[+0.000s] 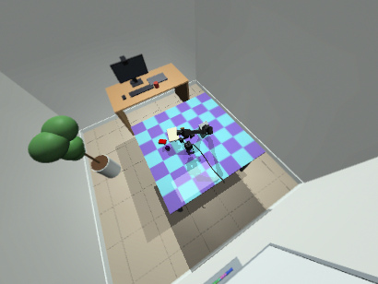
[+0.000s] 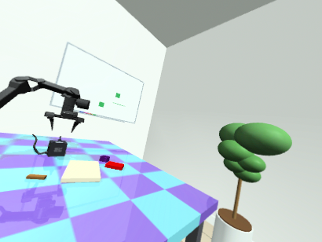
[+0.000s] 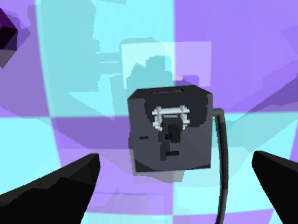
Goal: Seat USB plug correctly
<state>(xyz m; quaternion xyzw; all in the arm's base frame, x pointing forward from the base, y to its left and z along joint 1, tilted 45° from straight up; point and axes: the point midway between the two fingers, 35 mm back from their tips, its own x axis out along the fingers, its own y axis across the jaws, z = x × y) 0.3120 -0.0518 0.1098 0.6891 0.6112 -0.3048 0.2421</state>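
Purple-and-cyan checkered table (image 2: 118, 192) carrying everything, glossy enough to mirror the arm. Above the black power cube (image 2: 57, 148), the black jointed robot arm (image 2: 39, 86), reaching in from the left of the exterior view and bent down at the wrist. Directly over the cube, only a short gap above it, the black two-fingered pincer (image 2: 63, 126), spread wide with nothing between the fingers, tips pointing down at the cube. In the wrist view, the cube (image 3: 170, 131) centred between the two dark fingertips, which sit low at either side of the frame. Nearer the viewer than the cube in the exterior view, a flat cream-coloured rectangular pad (image 2: 82, 171) lying on the table. Running off the cube's side, a thin black cable (image 3: 222, 183), curling up behind the cube in the exterior view. To the right of the cube and beyond the pad, a flat red block (image 2: 114, 166), with a small dark purple block (image 2: 104, 159) just beside it on the cube's side. In front of the cube and left of the pad, a small flat brown strip (image 2: 36, 177). On top of the cube, the small black USB plug with a silvery metal collar (image 3: 170, 121), standing in the socket; depth of seating not discernible.
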